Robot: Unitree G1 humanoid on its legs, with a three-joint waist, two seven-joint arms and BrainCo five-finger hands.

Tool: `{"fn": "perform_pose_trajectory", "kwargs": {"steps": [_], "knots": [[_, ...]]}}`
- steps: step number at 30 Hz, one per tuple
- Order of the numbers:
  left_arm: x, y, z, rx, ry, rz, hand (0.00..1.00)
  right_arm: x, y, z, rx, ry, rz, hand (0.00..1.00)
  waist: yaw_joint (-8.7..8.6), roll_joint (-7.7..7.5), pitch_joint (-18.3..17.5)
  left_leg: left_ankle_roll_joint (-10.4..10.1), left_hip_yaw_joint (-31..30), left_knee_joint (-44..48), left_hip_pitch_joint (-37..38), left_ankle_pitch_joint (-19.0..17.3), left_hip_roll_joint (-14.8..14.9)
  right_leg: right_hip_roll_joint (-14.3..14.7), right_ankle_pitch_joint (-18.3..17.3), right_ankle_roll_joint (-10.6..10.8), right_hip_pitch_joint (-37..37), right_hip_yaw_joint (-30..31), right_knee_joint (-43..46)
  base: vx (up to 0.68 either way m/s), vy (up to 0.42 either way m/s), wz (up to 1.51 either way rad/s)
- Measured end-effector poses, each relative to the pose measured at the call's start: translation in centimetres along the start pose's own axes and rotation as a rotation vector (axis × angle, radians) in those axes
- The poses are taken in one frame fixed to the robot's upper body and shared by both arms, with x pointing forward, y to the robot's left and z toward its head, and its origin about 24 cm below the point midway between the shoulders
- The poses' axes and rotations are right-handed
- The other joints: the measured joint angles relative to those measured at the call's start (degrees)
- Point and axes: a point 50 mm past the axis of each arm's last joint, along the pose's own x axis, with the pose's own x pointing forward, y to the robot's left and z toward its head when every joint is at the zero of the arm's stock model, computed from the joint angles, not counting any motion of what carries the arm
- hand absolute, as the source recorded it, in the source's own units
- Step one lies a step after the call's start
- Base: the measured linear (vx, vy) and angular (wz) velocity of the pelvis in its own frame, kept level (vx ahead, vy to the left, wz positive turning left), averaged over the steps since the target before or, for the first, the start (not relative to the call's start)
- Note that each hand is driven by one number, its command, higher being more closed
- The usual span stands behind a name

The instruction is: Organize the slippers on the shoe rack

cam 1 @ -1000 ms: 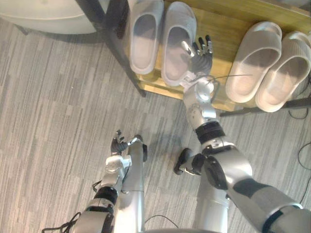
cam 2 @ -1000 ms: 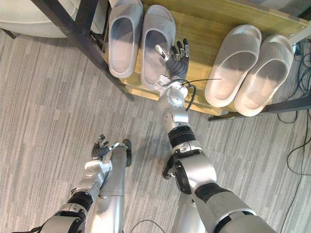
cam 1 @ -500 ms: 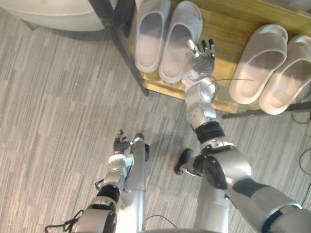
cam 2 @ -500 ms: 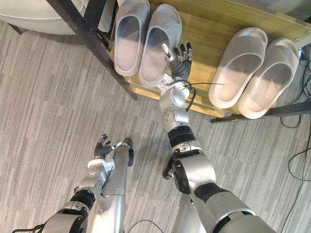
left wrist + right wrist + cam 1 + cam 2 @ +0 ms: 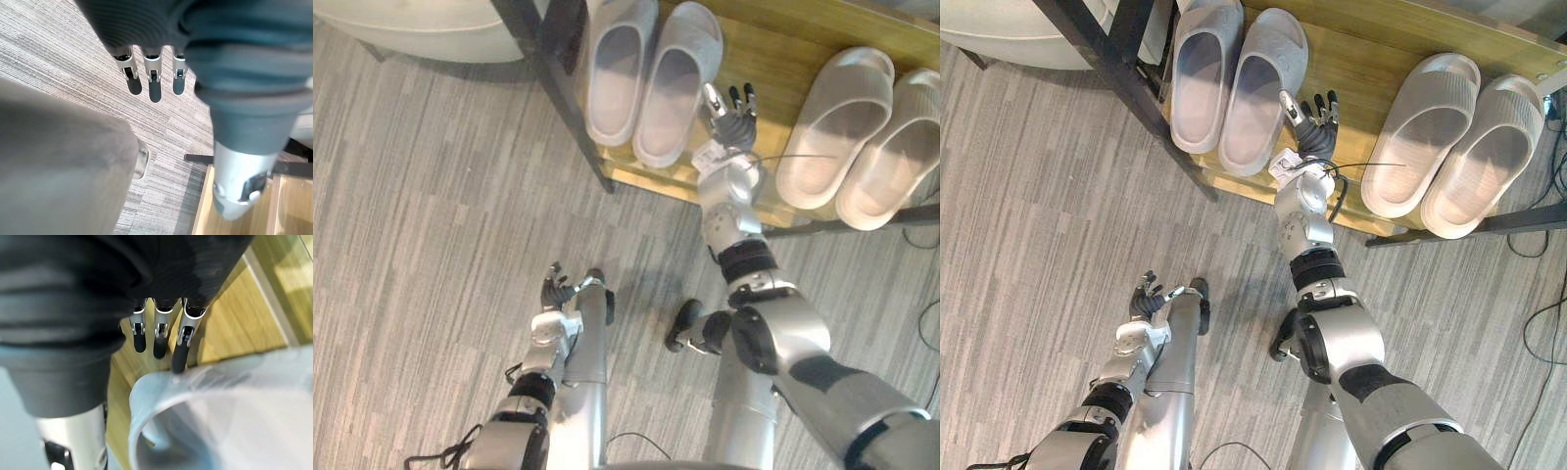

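Evidently nudging the pair straight, the right hand [image 5: 733, 121] hovers with fingers loose and empty above the shoe rack [image 5: 773, 54], upper centre, just beside the grey slippers [image 5: 674, 86]. Their heels sit near the shelf's front edge. Bare wood separates them from the beige slippers [image 5: 837, 125], upper right. The left hand [image 5: 553, 289] hangs relaxed and empty at lower left.

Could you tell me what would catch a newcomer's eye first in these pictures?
On the wooden shelf a grey pair of slippers sits at the left end and a pale pair at the right. Between them the right robot hand hangs, fingers open, beside the grey pair.
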Motion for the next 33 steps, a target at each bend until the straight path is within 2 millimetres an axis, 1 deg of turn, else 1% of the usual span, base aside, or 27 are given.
{"fn": "perform_pose_trajectory", "kwargs": {"steps": [4, 6, 7, 8, 10, 14, 15, 17, 18, 19, 20, 21, 23, 24, 25, 26, 27, 28, 29, 30, 31, 32, 33], "knots": [[0.0, 0.4, -0.1, -0.011, 0.003, 0.01, 0.0, 0.3, -0.4, 0.6, -0.057, -0.026, -0.001, 0.0, -0.11, -0.07, 0.21, 0.02, 0.49, 0.0, 0.38, -0.01, 0.93, 0.71, 0.55, -0.33, 0.09, 0.25, -0.5, -0.01, 0.029, -0.13], [0.0, 0.8, -0.1, -0.014, 0.004, 0.019, 0.0, 0.2, -0.2, 1.1, -0.088, -0.056, 0.013, 0.0, -0.72, -0.24, 0.63, 0.01, 0.65, -0.01, 1.02, -0.01, 1.14, 0.95, 0.7, -0.38, 0.55, 0.49, -0.58, -0.01, 0.026, -0.1], [0.0, 1.3, -0.2, -0.013, 0.006, 0.03, 0.0, -0.2, 0.1, 1.3, -0.129, -0.091, 0.048, 0.0, -1.24, -0.33, 1.82, 0.15, 1.58, -0.26, 3.08, -0.1, 1.95, 1.17, 0.65, -0.29, 2.43, 0.7, -0.92, 0.0, 0.015, -0.08], [0.0, 1.4, -0.3, -0.013, 0.007, 0.029, 0.0, -0.3, 0.1, 1.3, -0.131, -0.092, 0.05, 0.0, -1.27, -0.33, 1.82, 0.17, 1.62, -0.3, 3.18, -0.11, 1.98, 1.17, 0.62, -0.24, 2.51, 0.71, -0.94, 0.0, 0.008, -0.08], [-0.5, 1.9, -1.1, -0.005, 0.024, 0.03, 0.0, -1.2, 0.2, 1.0, -0.183, -0.117, 0.091, 0.0, -2.0, -0.37, 1.86, 0.26, 2.17, -1.21, 5.36, -0.17, 2.31, 1.33, 0.54, 0.05, 4.46, 0.74, -2.02, 0.01, 0.007, -0.07], [-1.8, 3.0, -3.3, 0.01, 0.086, 0.035, 0.0, -3.4, -1.0, -0.3, -0.28, -0.144, 0.143, 0.0, -3.03, -0.53, 1.96, 0.53, 3.16, -3.89, 11.94, -0.33, 2.71, 1.74, 0.63, 0.22, 10.93, 0.69, -4.86, 0.04, 0.011, -0.01], [-2.2, 3.3, -4.1, 0.018, 0.107, 0.038, 0.0, -4.3, -1.4, -0.8, -0.3, -0.142, 0.164, 0.0, -3.26, -0.6, 1.95, 0.54, 3.48, -4.94, 14.39, -0.33, 2.72, 1.81, 0.65, 0.26, 13.25, 0.62, -5.95, 0.06, 0.012, 0.03], [-2.7, 3.6, -4.9, 0.03, 0.129, 0.035, 0.0, -5.5, -1.8, -1.4, -0.326, -0.142, 0.198, 0.0, -3.55, -0.64, 1.94, 0.55, 3.66, -6.34, 17.21, -0.34, 2.79, 1.99, 0.76, 0.44, 16.19, 0.38, -7.38, 0.07, 0.012, 0.06], [-3.0, 3.8, -5.3, 0.049, 0.144, 0.025, 0.0, -6.7, -2.3, -2.0, -0.345, -0.132, 0.224, 0.0, -3.72, -0.81, 1.87, 0.59, 4.23, -8.06, 20.36, -0.36, 2.91, 1.97, 1.02, 0.25, 19.26, 0.07, -8.92, 0.07, 0.011, 0.08], [-3.2, 3.8, -5.7, 0.061, 0.155, 0.019, 0.0, -7.4, -2.4, -2.4, -0.363, -0.126, 0.244, 0.0, -3.76, -0.95, 1.79, 0.67, 4.71, -8.85, 21.96, -0.3, 3.04, 1.96, 1.26, 0.12, 20.72, 0.07, -9.65, 0.07, 0.02, 0.06], [-3.6, 3.9, -6.2, 0.079, 0.171, 0.013, 0.0, -8.2, -2.8, -2.8, -0.385, -0.119, 0.264, 0.0, -3.86, -1.17, 1.64, 0.68, 5.29, -10.1, 24.39, -0.3, 3.12, 1.97, 1.37, 0.32, 23.13, 0.08, -10.84, 0.08, 0.033, 0.02], [-4.3, 4.3, -7.1, 0.093, 0.199, 0.011, 0.0, -9.5, -3.1, -3.5, -0.414, -0.105, 0.296, 0.0, -4.17, -1.59, 1.36, 0.86, 6.04, -12.17, 28.03, -0.19, 3.13, 1.99, 1.67, 0.8, 26.55, 0.07, -12.93, 0.09, 0.043, 0.01], [-5.0, 4.7, -8.0, 0.099, 0.225, 0.008, 0.0, -11.0, -3.6, -4.3, -0.442, -0.085, 0.324, 0.0, -4.61, -2.3, 0.01, 1.35, 7.22, -14.72, 31.43, 0.13, 3.22, 2.03, 2.25, 1.34, 29.84, 0.04, -15.61, 0.1, 0.06, 0.02], [-5.6, 4.9, -8.7, 0.114, 0.246, 0.006, 0.0, -12.1, -4.3, -5.0, -0.465, -0.059, 0.337, 0.0, -5.18, -2.88, -1.11, 1.78, 8.38, -16.89, 34.24, 0.48, 3.48, 2.11, 2.93, 1.73, 32.5, -0.08, -18.04, 0.12, 0.087, 0.02], [-5.9, 4.9, -8.9, 0.121, 0.255, 0.0, 0.0, -12.6, -4.7, -5.3, -0.475, -0.044, 0.337, 0.0, -5.36, -3.01, -1.49, 1.91, 8.88, -17.89, 35.63, 0.66, 3.56, 2.15, 3.29, 2.11, 34.02, -0.19, -19.19, 0.11, 0.083, 0.03], [-6.3, 4.9, -9.5, 0.132, 0.272, -0.013, 0.0, -13.5, -5.6, -6.0, -0.496, -0.01, 0.332, 0.0, -5.57, -3.3, -2.55, 2.19, 9.66, -19.67, 37.77, 0.96, 3.55, 2.19, 3.88, 2.59, 36.2, -0.32, -21.39, 0.1, 0.093, 0.01], [-6.7, 4.7, -10.0, 0.146, 0.288, -0.03, 0.0, -14.3, -6.6, -6.7, -0.517, 0.029, 0.322, 0.0, -5.85, -3.66, -3.62, 2.47, 10.55, -21.68, 39.87, 1.34, 3.47, 2.24, 4.64, 2.98, 38.22, -0.32, -23.68, 0.14, 0.121, -0.06], [-7.4, 4.1, -10.7, 0.183, 0.314, -0.08, 0.0, -15.9, -8.3, -7.8, -0.56, 0.097, 0.305, 0.0, -5.88, -4.29, -5.38, 2.94, 12.18, -25.67, 43.7, 2.34, 3.28, 2.49, 6.27, 3.7, 41.7, -0.14, -28.06, 0.12, 0.102, -0.08], [-7.5, 4.0, -10.8, 0.186, 0.317, -0.087, 0.0, -16.1, -8.5, -7.9, -0.564, 0.106, 0.303, 0.0, -5.88, -4.35, -5.61, 3.01, 12.36, -26.13, 44.12, 2.46, 3.21, 2.51, 6.44, 3.72, 42.09, -0.14, -28.61, 0.11, 0.099, -0.12], [-7.9, 3.7, -11.3, 0.204, 0.334, -0.117, 0.0, -17.0, -9.6, -8.7, -0.593, 0.156, 0.3, 0.0, -5.93, -4.85, -6.77, 3.12, 13.12, -28.81, 46.1, 3.27, 2.79, 2.62, 7.64, 4.06, 43.57, 0.11, -31.32, 0.09, 0.066, -0.11], [-8.4, 3.3, -12.0, 0.237, 0.363, -0.16, 0.0, -18.1, -11.4, -10.0, -0.645, 0.244, 0.283, 0.0, -6.34, -5.09, -8.16, 3.37, 14.04, -32.66, 48.84, 4.62, 2.29, 2.93, 9.49, 4.64, 46.2, 0.18, -35.68, 0.12, 0.088, -0.12], [-8.6, 3.3, -12.3, 0.245, 0.373, -0.168, 0.0, -18.5, -12.1, -10.6, -0.667, 0.279, 0.272, 0.0, -6.53, -5.09, -8.62, 3.47, 14.28, -34.03, 49.71, 5.15, 2.08, 3.03, 10.15, 4.85, 46.94, 0.18, -37.1, 0.14, 0.102, -0.06], [-9.0, 3.1, -12.9, 0.266, 0.403, -0.19, 0.0, -19.6, -14.2, -12.0, -0.719, 0.388, 0.241, 0.0, -7.34, -5.1, -9.6, 3.79, 14.65, -38.48, 52.31, 6.97, 1.14, 3.16, 12.14, 5.35, 49.26, 0.14, -41.47, 0.12, 0.089, -0.03]]}}
